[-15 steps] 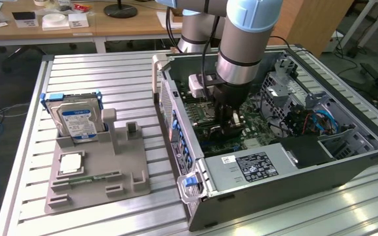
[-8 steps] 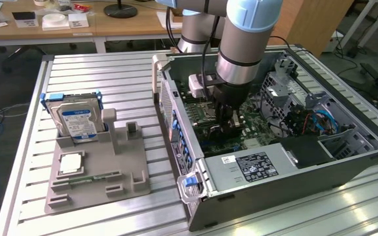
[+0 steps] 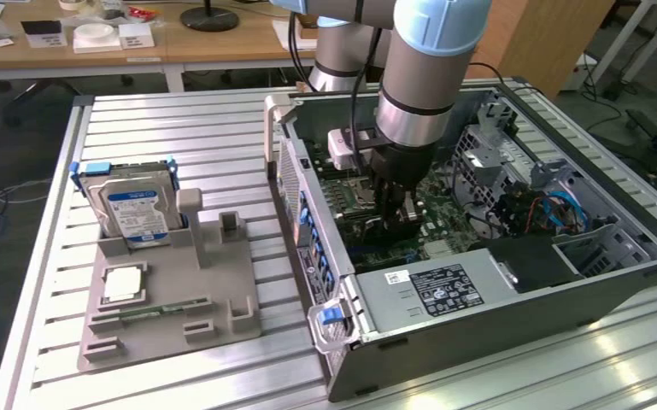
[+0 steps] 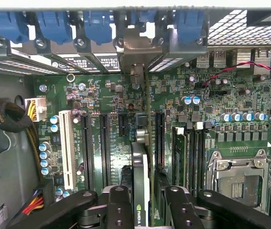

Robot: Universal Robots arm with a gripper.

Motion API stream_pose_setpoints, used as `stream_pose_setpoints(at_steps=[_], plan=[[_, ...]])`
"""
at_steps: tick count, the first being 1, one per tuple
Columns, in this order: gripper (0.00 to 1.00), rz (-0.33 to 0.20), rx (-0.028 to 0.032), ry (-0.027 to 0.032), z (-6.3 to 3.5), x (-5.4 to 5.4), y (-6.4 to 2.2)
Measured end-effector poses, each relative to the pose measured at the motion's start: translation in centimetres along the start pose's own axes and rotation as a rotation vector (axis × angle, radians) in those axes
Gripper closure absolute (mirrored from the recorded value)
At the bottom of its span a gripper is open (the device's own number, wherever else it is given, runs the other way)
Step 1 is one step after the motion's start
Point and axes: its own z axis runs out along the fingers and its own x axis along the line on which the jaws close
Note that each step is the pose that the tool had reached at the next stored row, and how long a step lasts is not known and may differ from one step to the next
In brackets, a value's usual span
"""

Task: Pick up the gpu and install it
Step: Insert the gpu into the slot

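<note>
Gpu stands edge-on above the motherboard slots inside the case, between the gripper fingers; whether they clamp it, I cannot tell; its lower edge is hidden

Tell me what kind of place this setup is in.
Probably a robotics lab or test workshop: an open computer case lies on a slatted aluminium table, a grey parts fixture holds a hard drive, and office desks stand behind.
</note>
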Motion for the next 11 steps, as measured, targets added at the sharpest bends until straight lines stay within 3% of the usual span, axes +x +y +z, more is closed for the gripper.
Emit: stream_pose_setpoints(at_steps=[11], plan=[[0.69,0.0,0.0,0.0001,0.06,0.0,0.0]])
